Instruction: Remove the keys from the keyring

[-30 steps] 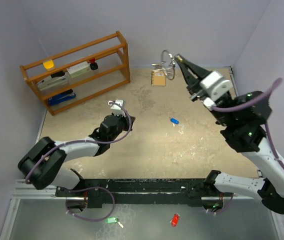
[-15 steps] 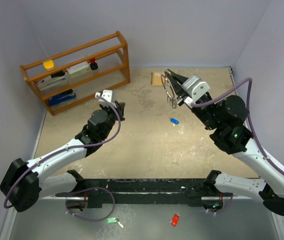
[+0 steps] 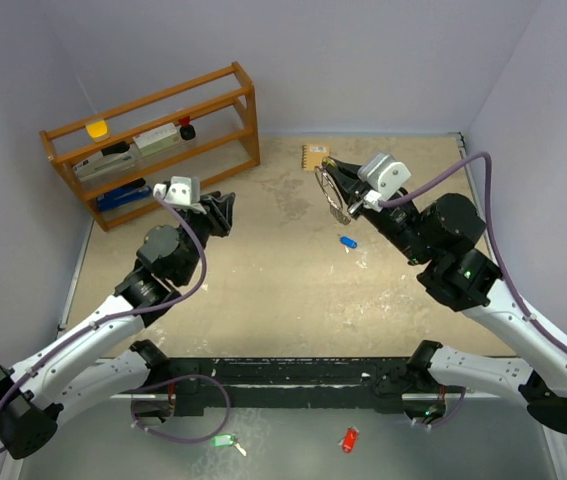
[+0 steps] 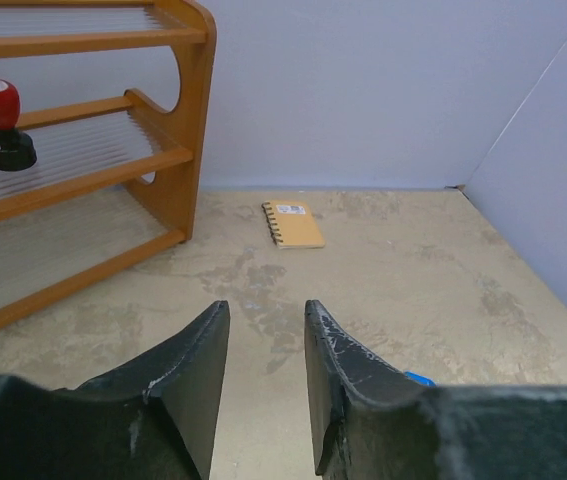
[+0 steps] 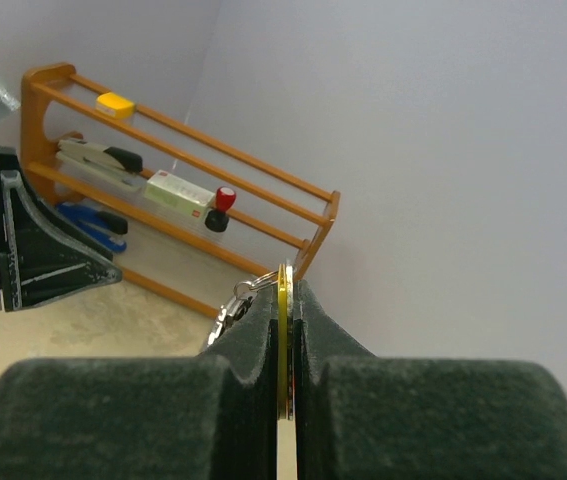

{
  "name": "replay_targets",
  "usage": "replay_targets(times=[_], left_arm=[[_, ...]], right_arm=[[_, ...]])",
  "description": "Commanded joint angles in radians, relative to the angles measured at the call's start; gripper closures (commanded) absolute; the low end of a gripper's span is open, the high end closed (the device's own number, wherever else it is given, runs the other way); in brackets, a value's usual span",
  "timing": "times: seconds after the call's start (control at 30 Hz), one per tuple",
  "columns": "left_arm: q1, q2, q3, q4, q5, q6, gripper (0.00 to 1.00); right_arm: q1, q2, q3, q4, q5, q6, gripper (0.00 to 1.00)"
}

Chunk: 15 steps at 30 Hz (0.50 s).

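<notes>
Wooden slatted shelf [image 3: 153, 140] off to the left of left gripper [image 4: 263, 312], fingers apart, nothing between; right gripper [image 5: 283, 296] clamped on thin yellow key [image 5: 283, 385], edge-on, seen in its wrist view; wire keyring [image 5: 233, 305] pokes out left of those fingertips; top view shows silver keys [image 3: 337, 200] bunched there, off the table; spiral notebook [image 4: 294, 223] flat ahead of left gripper; blue key [image 3: 348, 241] on the table under right gripper.

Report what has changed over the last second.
The right pincer, shut on the keys with their keyring, swung from near the back wall towards the left arm. The left arm stretched forward and the left pincer opened, empty. The blue key, notebook and rack stayed put.
</notes>
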Motion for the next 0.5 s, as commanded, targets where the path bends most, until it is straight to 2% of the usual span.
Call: replay_targets(times=[0.0,0.07,0.23,0.47], left_arm=[[0.001,-0.066,0.028,-0.019,0.017,0.021,0.66],[0.001,-0.076,0.027,-0.038,-0.011,0.025,0.64],[0.002,-0.062,0.047,-0.209,-0.244,0.0,0.44],[0.001,-0.033,0.087,-0.372,-0.437,-0.002,0.36]], right_arm=[[0.0,-0.008,0.048,0.023,-0.038,0.051,1.0],[0.0,-0.001,0.044,0.012,-0.04,0.058,1.0],[0.0,0.001,0.006,0.011,0.019,0.061,1.0],[0.0,0.003,-0.057,0.03,0.058,0.077,1.0]])
